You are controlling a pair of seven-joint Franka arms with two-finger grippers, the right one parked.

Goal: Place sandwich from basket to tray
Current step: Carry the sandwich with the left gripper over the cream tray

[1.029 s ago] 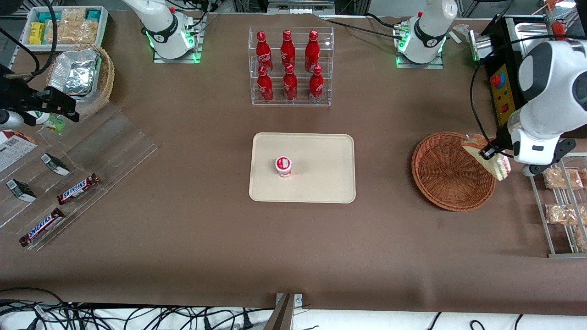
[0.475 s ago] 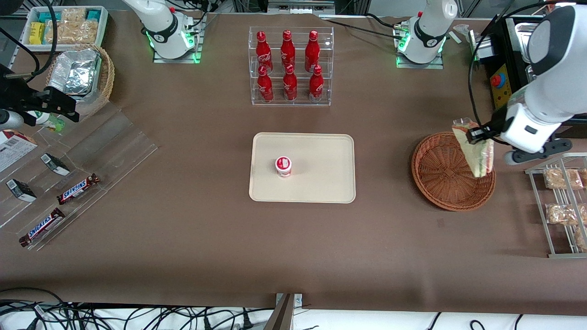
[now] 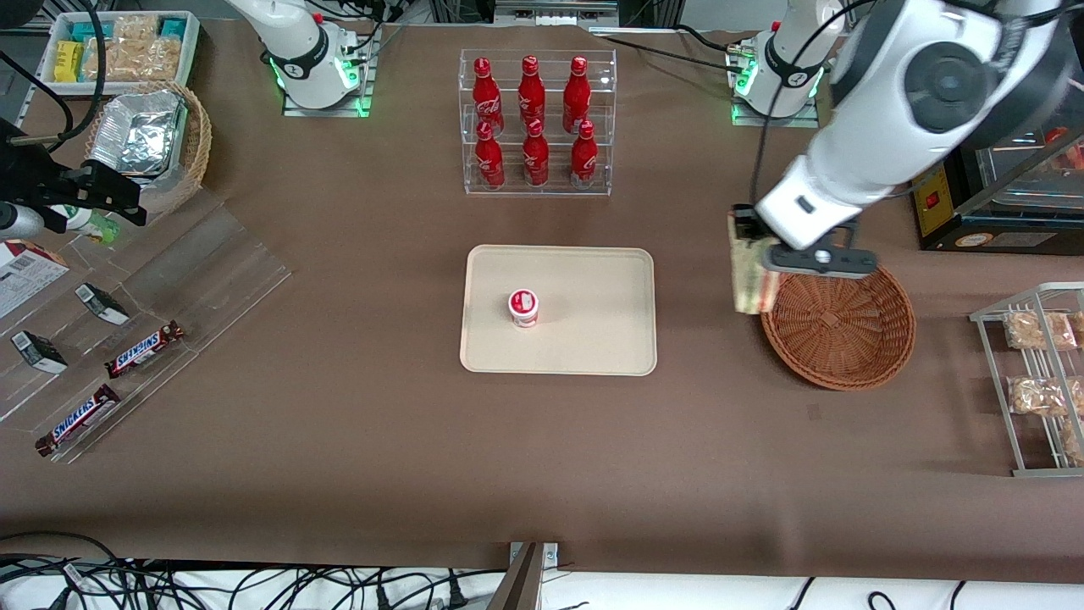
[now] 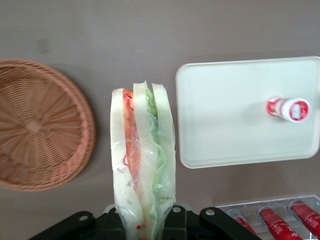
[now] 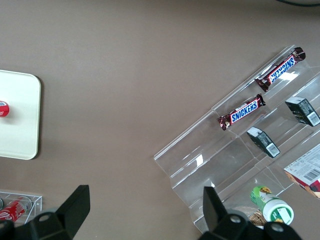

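My left gripper (image 3: pixel 750 244) is shut on the wrapped wedge sandwich (image 3: pixel 749 278) and holds it in the air, hanging down. It is over the table at the rim of the reddish-brown basket (image 3: pixel 838 326), on the side toward the cream tray (image 3: pixel 593 339). In the left wrist view the sandwich (image 4: pixel 142 160) shows white bread with red and green filling, held in my gripper (image 4: pixel 144 226), between the empty basket (image 4: pixel 40 125) and the tray (image 4: pixel 235 120).
A small red-and-white cup (image 3: pixel 523 307) stands on the tray. A clear rack of red bottles (image 3: pixel 535 123) stands farther from the front camera. A wire rack with bagged snacks (image 3: pixel 1037 373) lies at the right edge of the front view. Candy bars (image 3: pixel 144 348) lie on an acrylic stand.
My gripper has lifted the sandwich out of the basket's outer edge and carried it across the basket toward the tray. The basket is left empty.
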